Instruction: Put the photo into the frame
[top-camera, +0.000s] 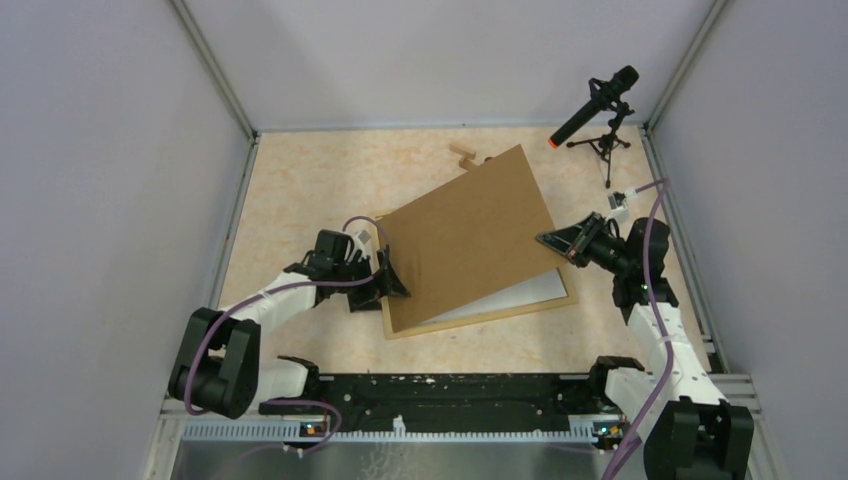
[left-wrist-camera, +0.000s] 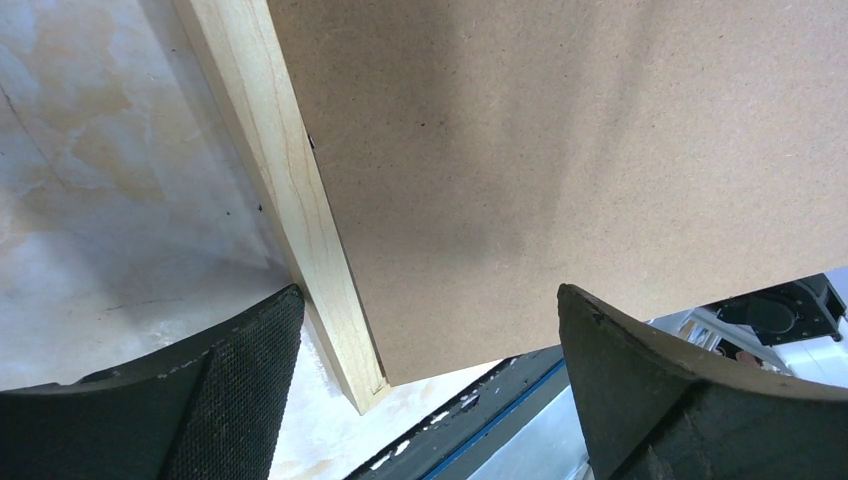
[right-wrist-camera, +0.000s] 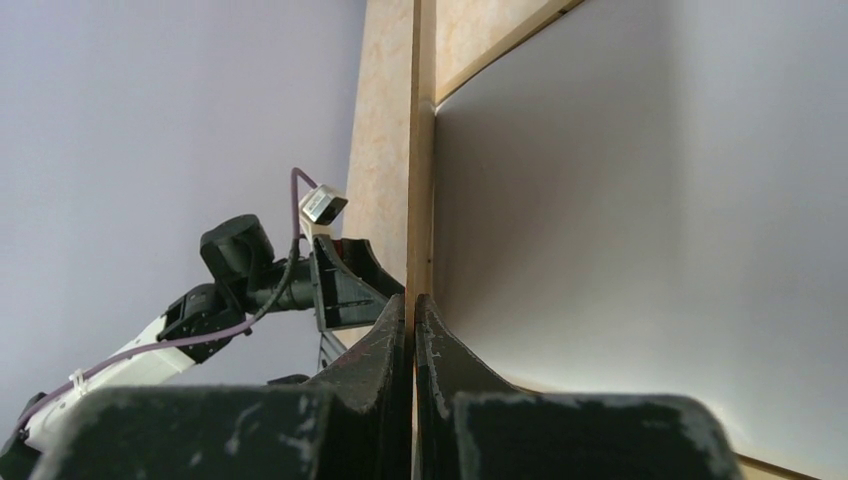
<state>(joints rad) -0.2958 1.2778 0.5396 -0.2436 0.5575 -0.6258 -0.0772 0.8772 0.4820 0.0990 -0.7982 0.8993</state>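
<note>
Between grey walls (top-camera: 100, 150), marbled tabletop (top-camera: 300, 190), frame (left-wrist-camera: 300, 200)

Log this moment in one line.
left gripper: open at frame; right gripper: shut on backing board, tilted up; photo: not visible

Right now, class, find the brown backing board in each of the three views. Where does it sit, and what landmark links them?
Top external: backing board, centre, tilted over the frame.
Left wrist: fills the upper right, beside the frame's pale rail.
Right wrist: edge-on, a thin strip rising from the right gripper.
Shared landmark: the open left gripper at the board's left edge.
</note>
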